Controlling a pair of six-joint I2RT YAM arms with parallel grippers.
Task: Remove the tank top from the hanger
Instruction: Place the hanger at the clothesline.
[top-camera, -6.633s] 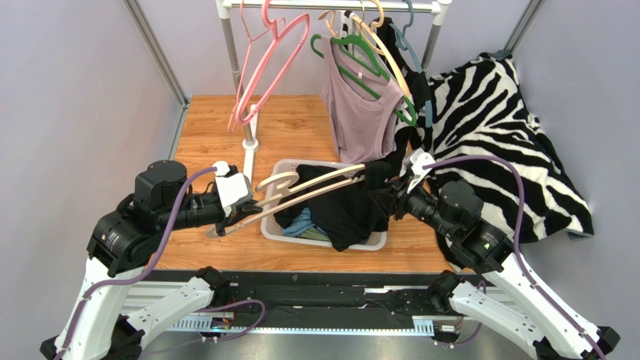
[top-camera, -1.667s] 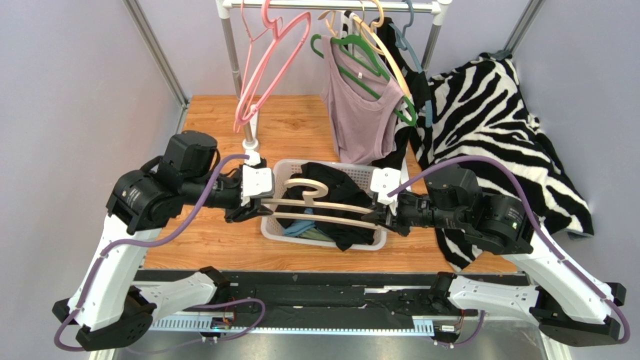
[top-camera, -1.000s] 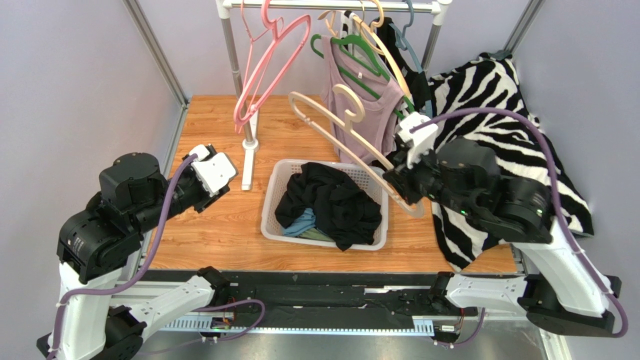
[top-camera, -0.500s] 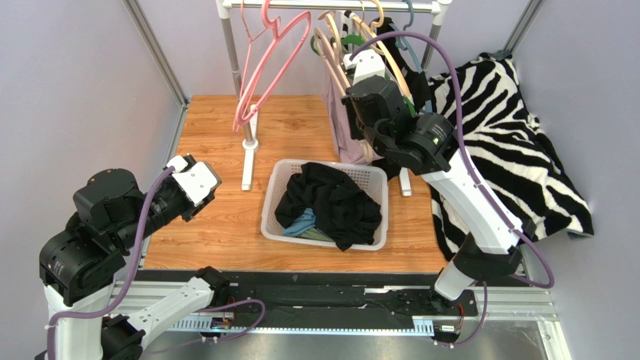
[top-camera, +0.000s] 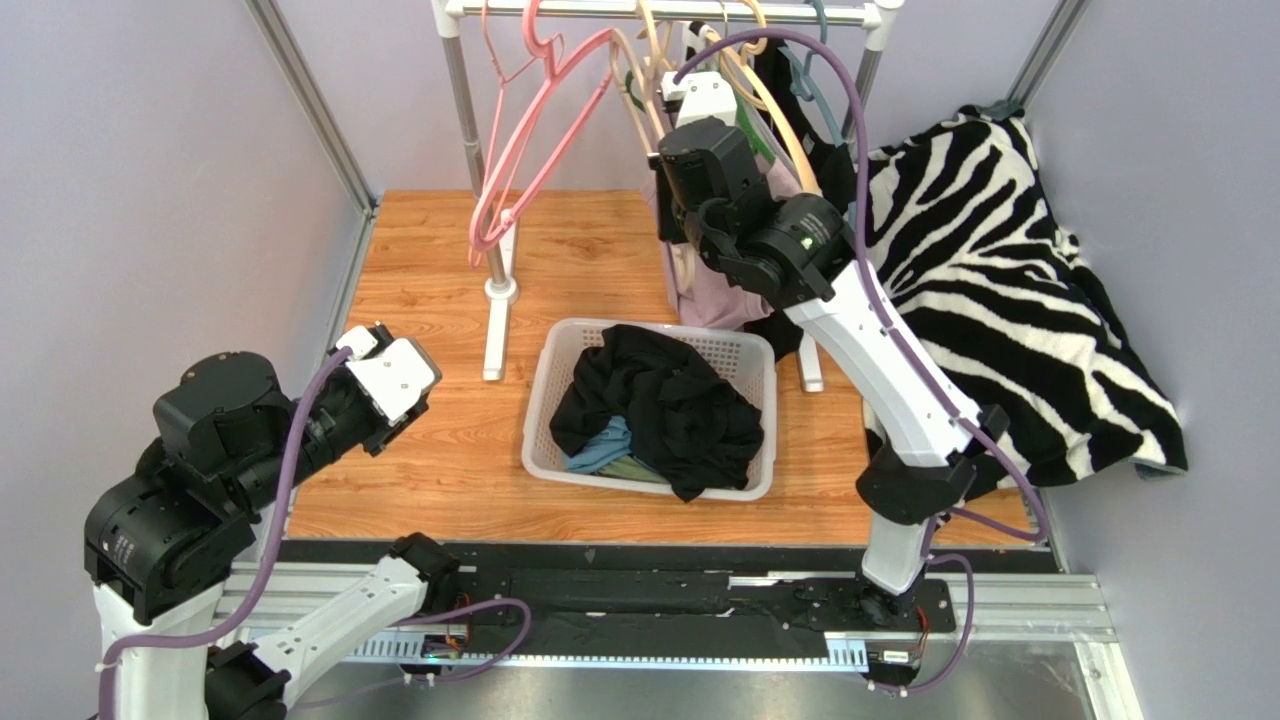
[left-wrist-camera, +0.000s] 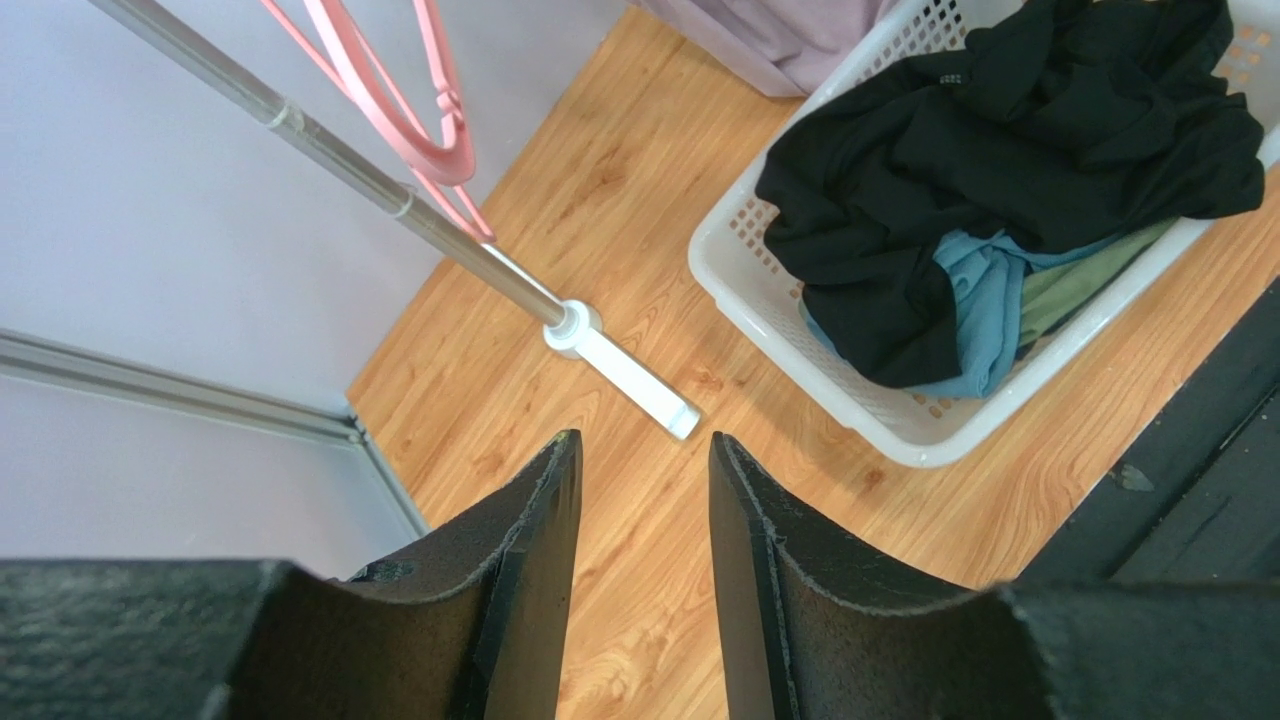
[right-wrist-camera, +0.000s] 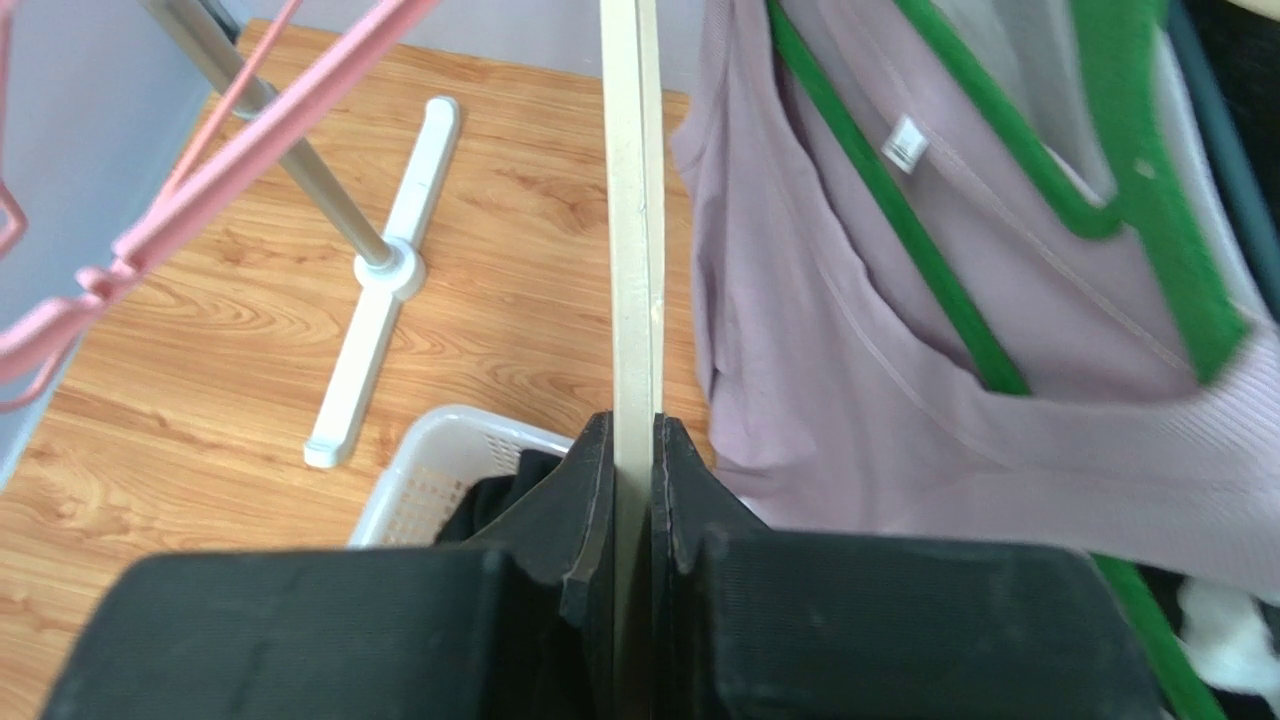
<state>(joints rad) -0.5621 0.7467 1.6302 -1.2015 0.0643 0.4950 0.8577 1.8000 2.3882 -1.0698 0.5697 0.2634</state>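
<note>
— What are we seeing first?

— The black tank top (top-camera: 669, 405). It is lying crumpled in a heap, off the beige hanger (right-wrist-camera: 631, 225) and well below our right claw (right-wrist-camera: 631, 435). It is filling the white basket (top-camera: 544, 398) and spilling over the near rim, with blue and green cloth showing under it. From our left claw (left-wrist-camera: 643, 443) it is sitting ahead and to the right, well apart.

— And the hanger?

— It is bare, thin, pale wood. We are pinching it edge-on in the right claw, fingers closed tight on it, up by the rail (top-camera: 661, 12). A mauve tank top (right-wrist-camera: 902, 390) is hanging on a green hanger (right-wrist-camera: 1150, 165) just right of that claw. A pink hanger (right-wrist-camera: 226, 165) is hanging off to its left.

— The left claw?

— We are holding it partly spread, with nothing between the fingers, above the tabletop.

— And the room?

— Pale lilac walls (top-camera: 150, 180) are closing us in. A wood-grain tabletop (top-camera: 436, 270) is lying under both claws. A zebra-striped cloth (top-camera: 1007, 270) is spreading to the right of the right claw. The rack's grey post (left-wrist-camera: 376, 180) is standing ahead of the left claw.
</note>
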